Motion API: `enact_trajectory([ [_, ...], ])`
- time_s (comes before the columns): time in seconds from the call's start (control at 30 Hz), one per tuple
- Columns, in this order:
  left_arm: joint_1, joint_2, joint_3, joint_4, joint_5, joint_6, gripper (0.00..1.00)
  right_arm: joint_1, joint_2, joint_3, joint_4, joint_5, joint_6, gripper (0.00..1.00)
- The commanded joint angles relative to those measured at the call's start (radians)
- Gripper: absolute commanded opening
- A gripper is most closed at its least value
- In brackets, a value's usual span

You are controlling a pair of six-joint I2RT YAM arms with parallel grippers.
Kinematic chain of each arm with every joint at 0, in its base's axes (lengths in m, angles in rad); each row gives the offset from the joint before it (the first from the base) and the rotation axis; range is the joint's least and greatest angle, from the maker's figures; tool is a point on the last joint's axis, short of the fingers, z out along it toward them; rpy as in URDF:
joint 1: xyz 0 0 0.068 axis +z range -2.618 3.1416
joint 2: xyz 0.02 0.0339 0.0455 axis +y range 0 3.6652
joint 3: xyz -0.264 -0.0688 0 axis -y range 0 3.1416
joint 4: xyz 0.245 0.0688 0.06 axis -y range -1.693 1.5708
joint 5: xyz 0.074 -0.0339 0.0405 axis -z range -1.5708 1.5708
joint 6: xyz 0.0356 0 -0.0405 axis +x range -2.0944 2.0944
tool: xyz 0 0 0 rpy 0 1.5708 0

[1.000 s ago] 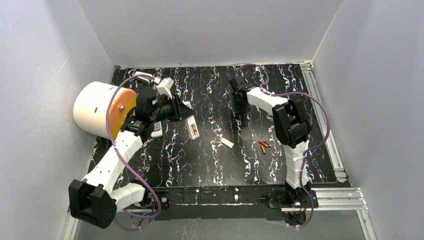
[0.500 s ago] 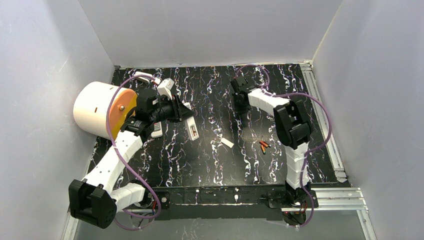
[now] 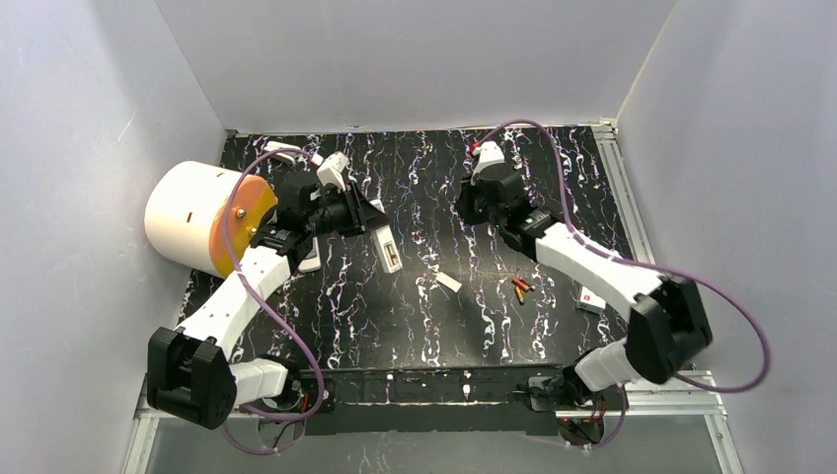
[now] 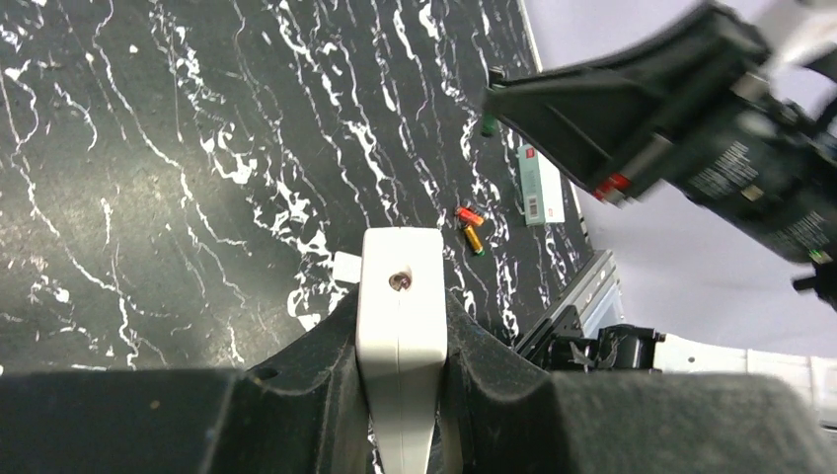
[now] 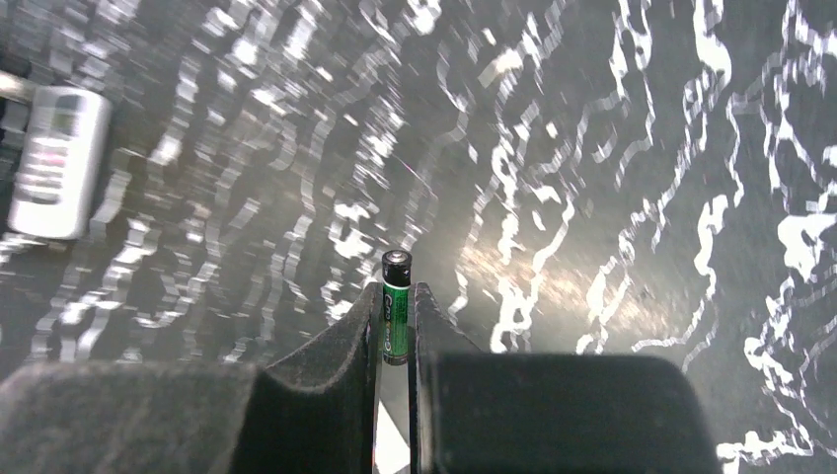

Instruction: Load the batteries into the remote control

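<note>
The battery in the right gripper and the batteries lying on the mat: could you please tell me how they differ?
The held battery is green with a dark cap; the batteries on the mat are orange-red. The held battery is pinched in the right gripper, its end poking out; the batteries on the mat lie loose in a small cluster with no gripper on them. All are small slim cylinders.

White veins marble the black desk [image 3: 434, 326]; orange-red batteries [image 3: 519, 288] with dark ends, a green-and-black battery [image 5: 396, 306], a white remote [image 4: 400, 296], a white drum [image 3: 188, 212] with orange face
</note>
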Motion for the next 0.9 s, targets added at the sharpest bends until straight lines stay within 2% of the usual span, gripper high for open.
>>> enact_trajectory([
  [0.0,-0.001,-0.018,0.007,0.091,0.042,-0.056,0.00,0.085,-0.150,-0.027,0.171,0.011,0.006,0.09],
  [0.37,-0.007,-0.048,0.091,0.129,0.171,-0.096,0.00,0.250,-0.307,0.054,0.236,-0.076,-0.018,0.09],
  [0.57,-0.007,-0.039,0.117,0.229,0.232,-0.135,0.00,0.266,-0.354,0.070,0.263,-0.232,-0.001,0.10],
  [0.87,-0.007,-0.024,0.160,0.348,0.308,-0.198,0.00,0.287,-0.372,0.089,0.276,-0.362,0.005,0.10],
])
